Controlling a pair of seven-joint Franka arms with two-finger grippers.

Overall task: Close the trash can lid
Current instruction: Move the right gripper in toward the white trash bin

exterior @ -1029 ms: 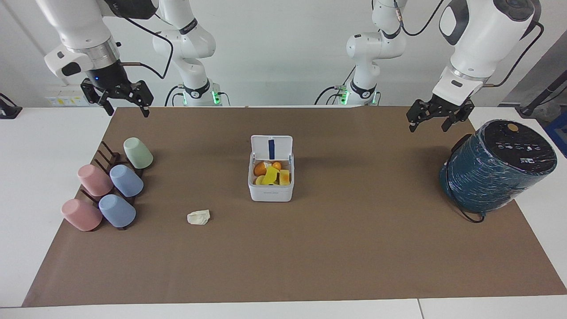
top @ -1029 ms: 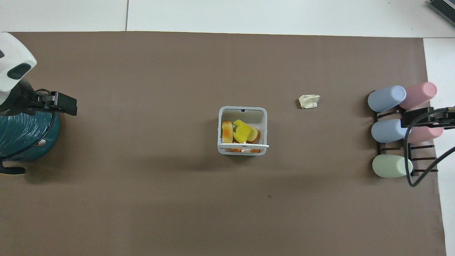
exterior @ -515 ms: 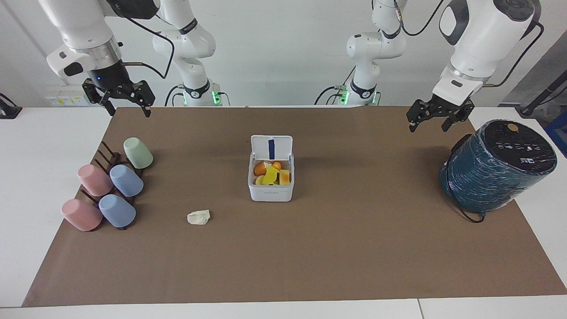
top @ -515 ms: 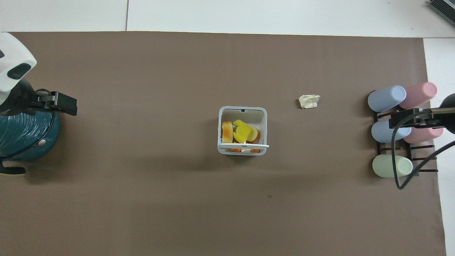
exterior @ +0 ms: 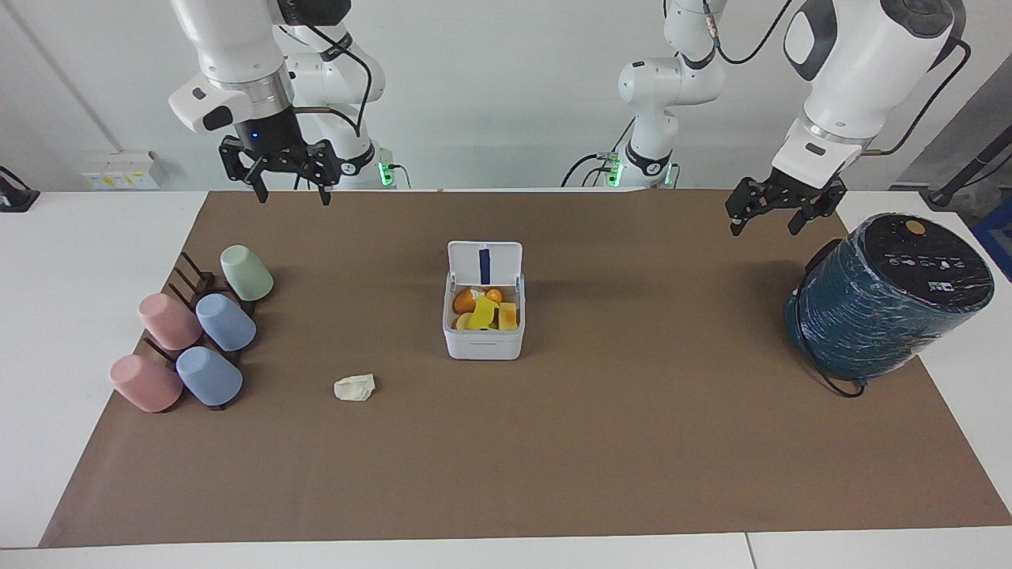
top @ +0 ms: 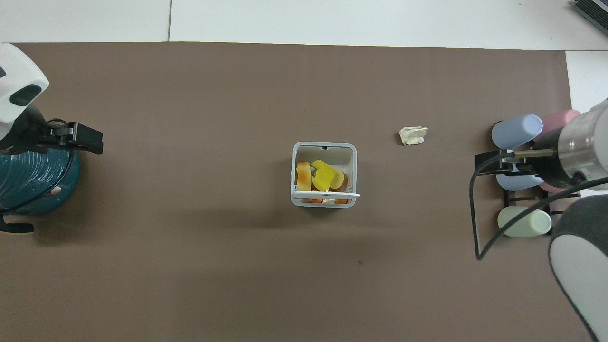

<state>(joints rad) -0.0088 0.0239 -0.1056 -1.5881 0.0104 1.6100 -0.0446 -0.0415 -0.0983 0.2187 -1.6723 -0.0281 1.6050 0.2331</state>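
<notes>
Right gripper [exterior: 289, 192]: raised near the cup rack, fingers apart, empty.
Left gripper [exterior: 776, 213]: raised, waiting, fingers apart, touching nothing.
Trash can [exterior: 483, 332]: mid-tabletop.
Lid [exterior: 484, 262]: upright, open.

The trash can [exterior: 483, 332] stands mid-table, its lid [exterior: 485, 262] upright on the robots' side.
</notes>
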